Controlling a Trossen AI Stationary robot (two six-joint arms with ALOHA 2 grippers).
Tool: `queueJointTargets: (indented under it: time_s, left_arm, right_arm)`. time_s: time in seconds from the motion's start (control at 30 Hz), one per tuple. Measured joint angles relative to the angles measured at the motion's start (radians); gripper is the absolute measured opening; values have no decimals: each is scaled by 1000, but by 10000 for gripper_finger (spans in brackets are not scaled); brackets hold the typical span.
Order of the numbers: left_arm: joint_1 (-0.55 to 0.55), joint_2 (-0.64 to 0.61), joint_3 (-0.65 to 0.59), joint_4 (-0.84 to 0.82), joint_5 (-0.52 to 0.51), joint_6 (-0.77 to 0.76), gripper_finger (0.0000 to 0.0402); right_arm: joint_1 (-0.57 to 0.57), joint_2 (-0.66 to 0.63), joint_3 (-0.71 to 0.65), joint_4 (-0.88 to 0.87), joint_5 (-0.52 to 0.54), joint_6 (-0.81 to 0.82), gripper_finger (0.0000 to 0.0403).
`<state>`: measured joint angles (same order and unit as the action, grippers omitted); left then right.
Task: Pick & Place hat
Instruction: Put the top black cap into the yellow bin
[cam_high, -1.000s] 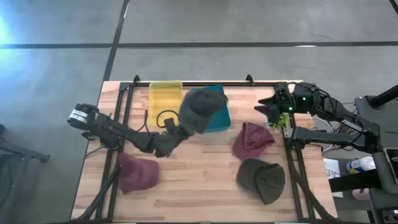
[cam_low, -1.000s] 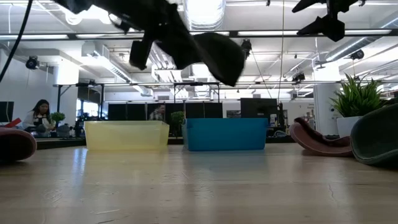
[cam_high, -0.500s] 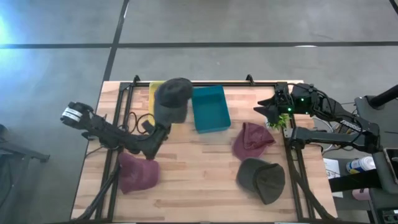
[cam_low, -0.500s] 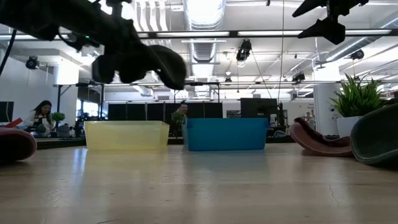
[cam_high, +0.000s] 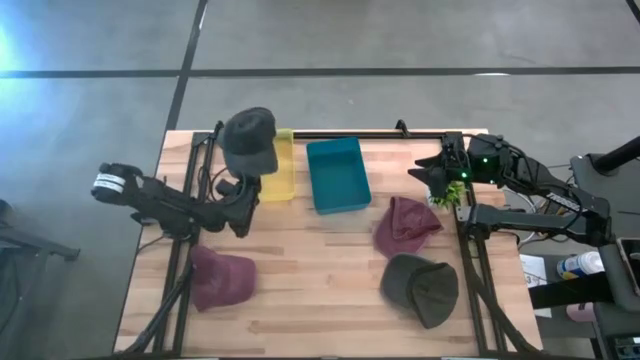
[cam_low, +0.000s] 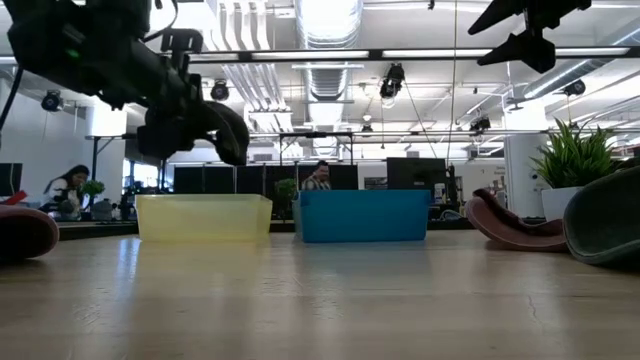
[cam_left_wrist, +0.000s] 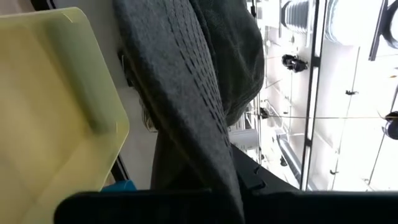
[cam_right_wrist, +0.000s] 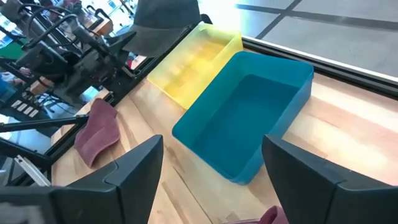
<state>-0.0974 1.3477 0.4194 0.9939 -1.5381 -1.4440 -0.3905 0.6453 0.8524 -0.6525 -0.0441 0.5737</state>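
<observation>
My left gripper (cam_high: 246, 182) is shut on a dark grey cap (cam_high: 250, 140), held in the air over the far left corner of the yellow bin (cam_high: 282, 165). The low view shows the cap (cam_low: 205, 125) above the yellow bin (cam_low: 203, 217). In the left wrist view the cap (cam_left_wrist: 186, 93) fills the middle, with the yellow bin (cam_left_wrist: 50, 118) beside it. My right gripper (cam_high: 430, 176) hangs open and raised near the table's far right side, its fingers apart (cam_right_wrist: 211, 143) in its own view. My left gripper pinches the cap by its stitched brim (cam_left_wrist: 202, 177) between the two fingers. The fingers reach roughly level toward the table's far edge. The cap is lifted clear, its crown (cam_high: 248, 128) beyond the fingertips over the bin's far left corner.
A teal bin (cam_high: 337, 175) stands right of the yellow one. A maroon hat (cam_high: 220, 278) lies near left, another maroon hat (cam_high: 405, 225) and a dark olive hat (cam_high: 420, 288) lie on the right. A small plant (cam_high: 455, 192) stands by the right rail.
My left gripper has carried the grey cap toward the table's left and far edge, from over the teal bin, across the yellow bin, to the yellow bin's far left corner. It stayed shut on the cap throughout.
</observation>
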Motion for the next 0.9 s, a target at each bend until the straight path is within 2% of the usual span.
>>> queueJointTargets:
  time_s: [0.13, 0.27, 0.43, 0.53, 0.7, 0.9]
  left_arm:
    - [11, 6, 0, -14, 17, -8, 7]
    - [11, 9, 0, -72, 4, -115, 7]
    - [4, 9, 1, -105, 80, -221, 18]
    - [-13, 9, 18, -105, 79, -214, 28]
    - [-17, 9, 31, -106, 72, -96, 24]
    - [-17, 9, 18, -121, 81, -132, 30]
  right_arm:
    - [0, 0, 0, 0, 0, 2, 260]
    - [0, 0, 0, 0, 0, 2, 256]
    - [0, 0, 0, 0, 2, 2, 258]
    - [0, 0, 0, 0, 3, 2, 258]
    - [0, 0, 0, 0, 3, -3, 254]
    - [0, -1, 0, 0, 3, -6, 255]
